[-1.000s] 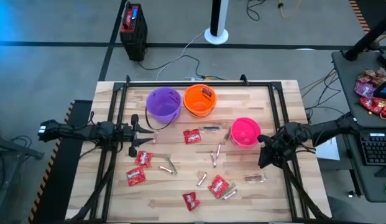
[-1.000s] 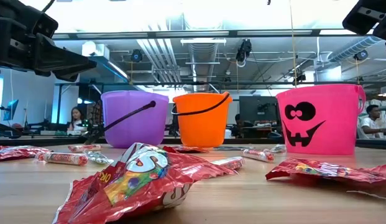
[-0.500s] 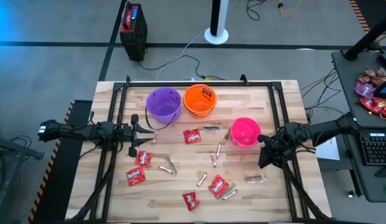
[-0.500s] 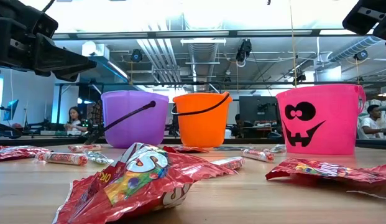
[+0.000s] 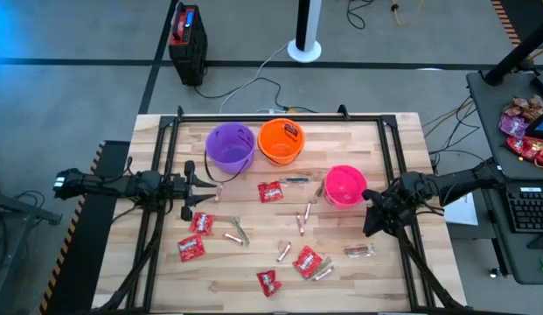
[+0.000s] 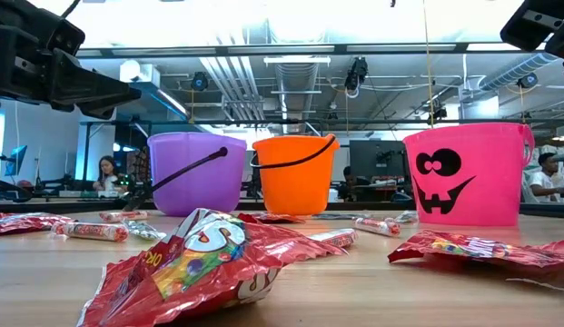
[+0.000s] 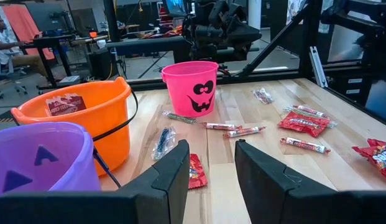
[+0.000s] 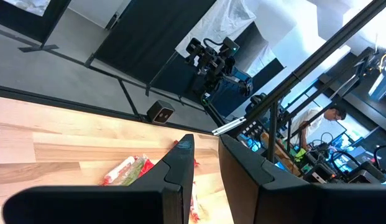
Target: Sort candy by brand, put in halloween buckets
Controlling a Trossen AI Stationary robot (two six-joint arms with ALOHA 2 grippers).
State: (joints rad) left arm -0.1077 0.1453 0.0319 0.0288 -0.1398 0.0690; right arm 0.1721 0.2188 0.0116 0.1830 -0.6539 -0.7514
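Observation:
Three buckets stand on the wooden table: purple (image 5: 229, 146), orange (image 5: 281, 140) with a red packet inside (image 7: 65, 102), and pink (image 5: 344, 185) with a black face (image 6: 463, 173). Candy lies scattered in front of them: red packets (image 5: 270, 192) (image 5: 201, 222) (image 5: 307, 261), pinkish sticks (image 5: 303, 213) (image 5: 284, 253), a dark bar (image 5: 295, 180). My left gripper (image 5: 212, 185) hovers open at the table's left, below the purple bucket; nothing is between its fingers (image 7: 211, 165). My right gripper (image 5: 372, 217) hangs open just right of the pink bucket, empty (image 8: 206, 163).
Black frame rails (image 5: 170, 166) run along the table's left, right and far sides. A black and red device (image 5: 188, 39) and a white post base (image 5: 305, 48) stand on the floor beyond. A desk with a keyboard and candy bags (image 5: 525, 131) is to the right. People sit in the room behind (image 6: 109, 173).

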